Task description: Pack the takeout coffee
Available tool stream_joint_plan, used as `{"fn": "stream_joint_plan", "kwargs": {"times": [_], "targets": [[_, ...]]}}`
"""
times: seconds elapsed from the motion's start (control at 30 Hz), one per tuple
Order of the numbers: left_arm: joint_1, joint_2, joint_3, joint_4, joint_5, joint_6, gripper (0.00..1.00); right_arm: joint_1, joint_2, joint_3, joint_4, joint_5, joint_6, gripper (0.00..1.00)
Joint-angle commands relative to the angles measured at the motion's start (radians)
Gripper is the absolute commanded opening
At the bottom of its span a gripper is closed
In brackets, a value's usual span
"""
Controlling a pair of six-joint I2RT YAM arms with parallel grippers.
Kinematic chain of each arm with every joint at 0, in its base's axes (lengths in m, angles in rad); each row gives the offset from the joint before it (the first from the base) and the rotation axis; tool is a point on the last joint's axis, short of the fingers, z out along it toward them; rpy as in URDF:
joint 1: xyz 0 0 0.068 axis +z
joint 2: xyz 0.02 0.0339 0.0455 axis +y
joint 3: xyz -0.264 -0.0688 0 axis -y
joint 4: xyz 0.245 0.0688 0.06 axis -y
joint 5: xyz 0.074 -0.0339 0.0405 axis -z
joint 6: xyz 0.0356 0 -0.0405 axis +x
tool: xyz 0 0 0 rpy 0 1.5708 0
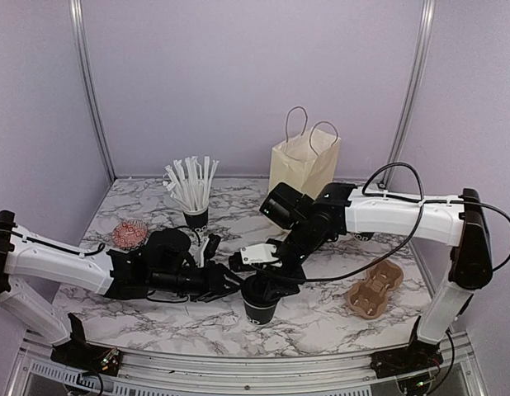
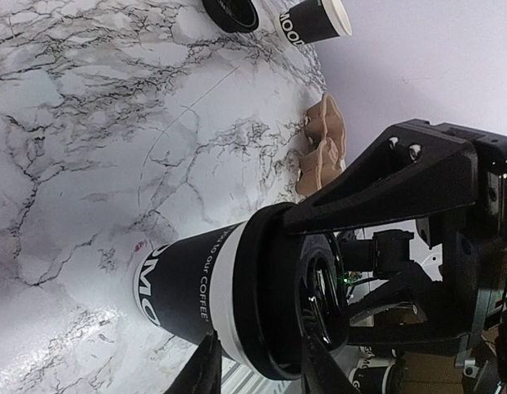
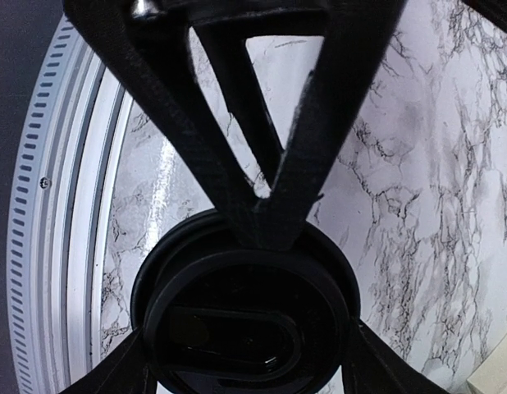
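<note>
Table (image 1: 321,330): white marble-look top with grey veining, glossy. A ribbed metal rail (image 1: 238,363) runs along its near edge. Walls (image 1: 238,82) are plain lilac, with metal posts in the back corners.

The takeout coffee (image 1: 260,307) stands upright near the front centre of the table, between the two arms. Its paper body is black and slightly tapered, with white lettering and a white band under the rim. The lid (image 3: 245,328) is round black plastic with a raised ring and an oval recess.

Right pincer (image 1: 263,285) comes down over the cup. Its fingers are spread wide across the lid and touch the lid edge on both sides, so it is clamped on the top of the takeout coffee.

Left pincer (image 1: 232,285) is just beside the cup on its left. The fingers (image 2: 206,369) stand apart at rim height, and I cannot tell whether they grip anything.

Elsewhere:
- The cream paper bag (image 1: 300,169) with handles stands at the back.
- A like cup with white straws (image 1: 195,216) is at back left.
- A moulded brown pulp cup tray (image 1: 375,290) is on the right.
- A red mesh item (image 1: 129,235) is on the left.
</note>
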Motion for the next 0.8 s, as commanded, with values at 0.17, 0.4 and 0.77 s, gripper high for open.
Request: {"fn": "stream_joint_plan", "kwargs": {"times": [0.17,0.4,0.77], "targets": [[-0.020,0.043,0.036,0.019,0.034,-0.003,0.28,0.015,0.041,-0.012,-0.026,0.003,0.018,0.71],[-0.020,0.083,0.048,0.022,0.057,-0.027,0.22,0.019,0.046,-0.031,-0.014,-0.013,0.021,0.70],[-0.022,0.151,0.051,0.052,0.114,-0.102,0.19,0.038,0.073,-0.056,0.006,-0.049,0.026,0.69]]}}
